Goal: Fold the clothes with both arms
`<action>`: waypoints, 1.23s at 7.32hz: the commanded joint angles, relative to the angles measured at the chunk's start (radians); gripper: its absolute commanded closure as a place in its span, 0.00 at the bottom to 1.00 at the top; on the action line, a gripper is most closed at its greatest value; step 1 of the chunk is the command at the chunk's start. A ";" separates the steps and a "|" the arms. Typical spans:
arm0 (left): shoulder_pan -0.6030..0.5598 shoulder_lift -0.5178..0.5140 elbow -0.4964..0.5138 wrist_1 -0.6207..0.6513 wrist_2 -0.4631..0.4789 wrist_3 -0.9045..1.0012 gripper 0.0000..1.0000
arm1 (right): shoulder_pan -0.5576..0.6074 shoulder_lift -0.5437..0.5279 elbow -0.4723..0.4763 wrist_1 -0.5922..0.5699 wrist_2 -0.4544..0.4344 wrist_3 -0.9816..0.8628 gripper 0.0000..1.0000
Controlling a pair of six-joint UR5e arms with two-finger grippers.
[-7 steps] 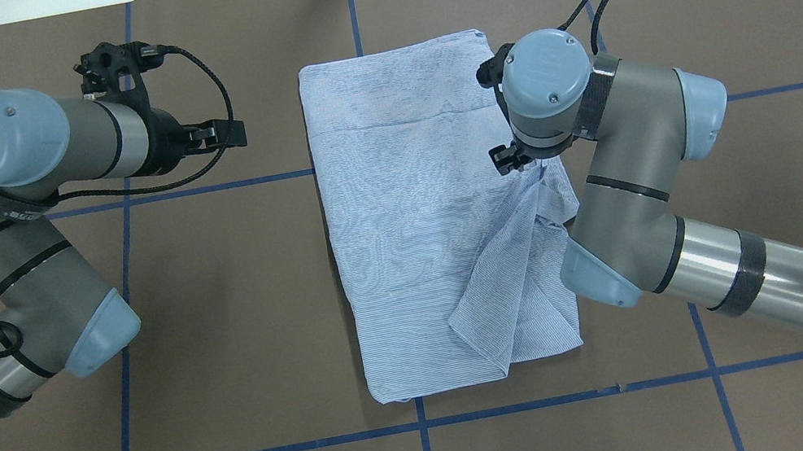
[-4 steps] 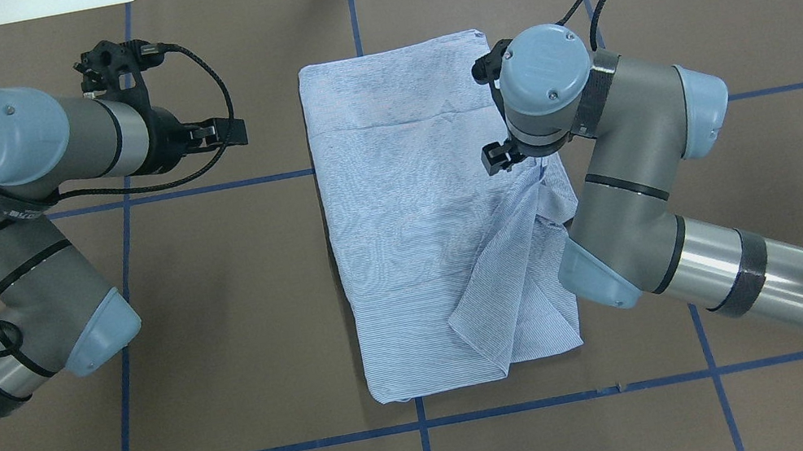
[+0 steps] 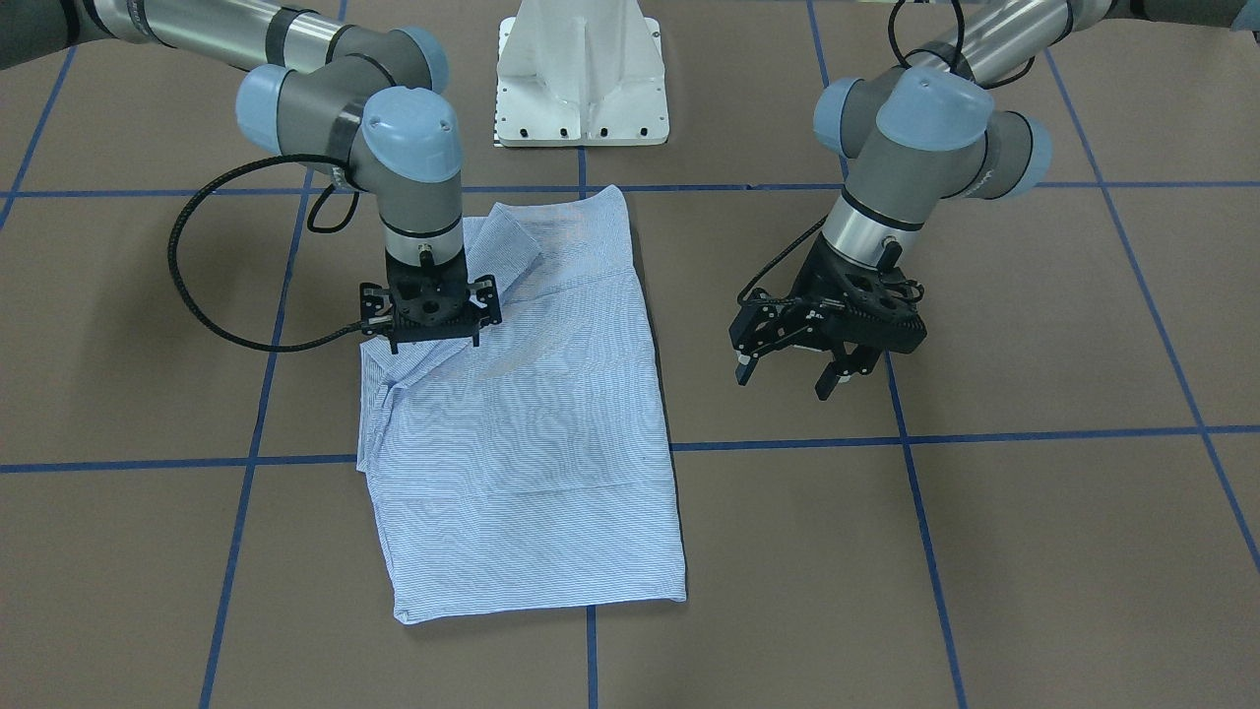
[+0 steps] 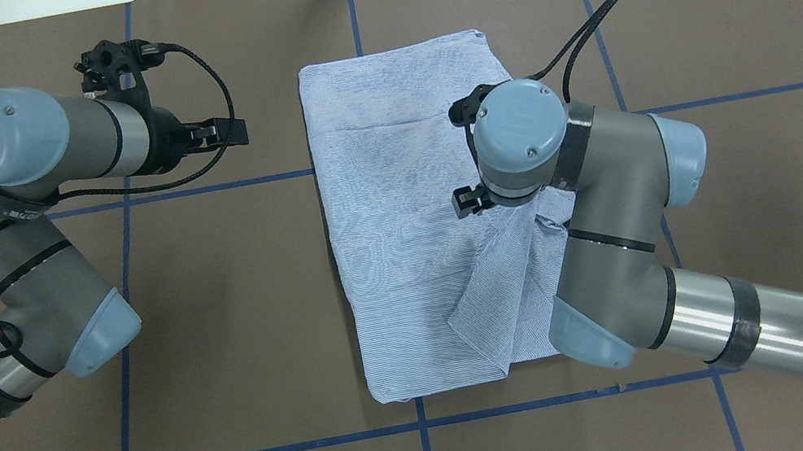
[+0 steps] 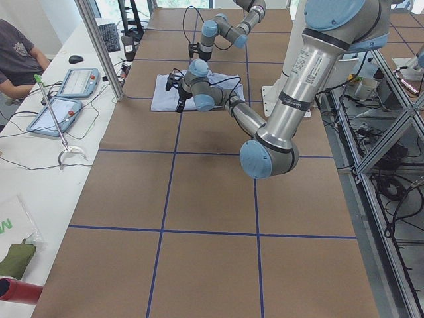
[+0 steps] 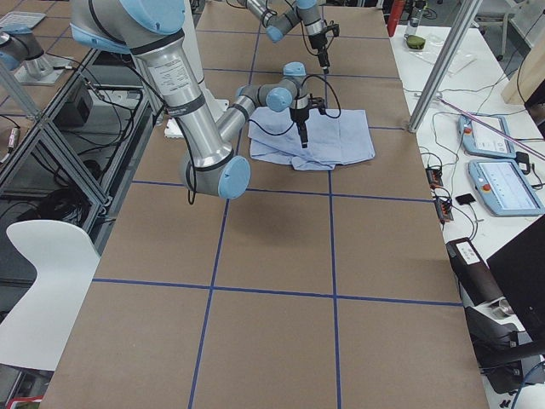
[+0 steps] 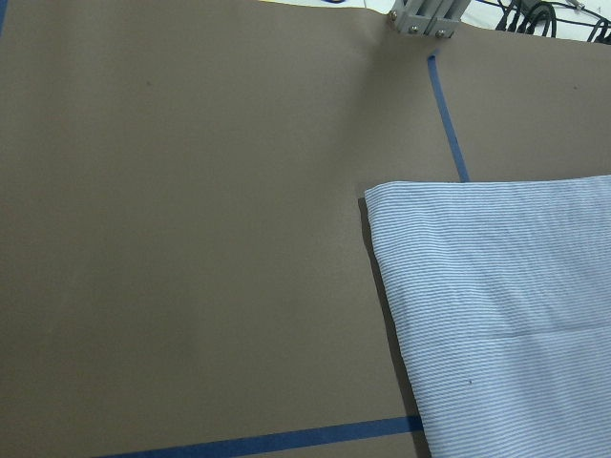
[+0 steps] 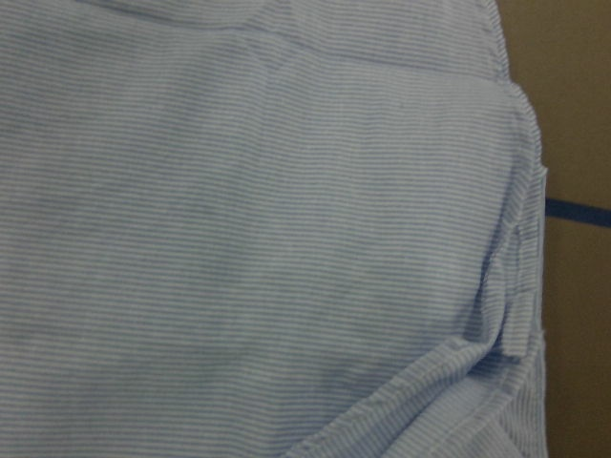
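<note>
Shirt lies as a long, narrow panel on the brown tabletop, just left of centre in the front-facing view. Its nearest end, at lower centre, is flat and square-cornered.

Farther up, its frame-left edge is rumpled. The right tool points straight down there and hovers a little above the cloth. Its fingertips are hidden under its own body, but it is open and holds nothing. In the overhead view a loose flap runs slantwise from under it toward the lower edge of the shirt.

Level with it, right of centre, the left tool hangs over bare tabletop with its fingers apart, holding nothing, well clear of the shirt.

At top centre stands the white base.

The step in hand seems to be laying that side flap over the body. The next move calls for taking hold of the flap, carrying it across without dragging the layers beneath, setting it down flat, and letting go. The idle left tool would then need to come to the shirt for the crosswise fold.
</note>
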 commanded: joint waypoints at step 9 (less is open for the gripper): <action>0.019 0.000 0.003 -0.002 0.000 -0.002 0.00 | -0.139 0.015 0.006 -0.014 -0.081 0.065 0.00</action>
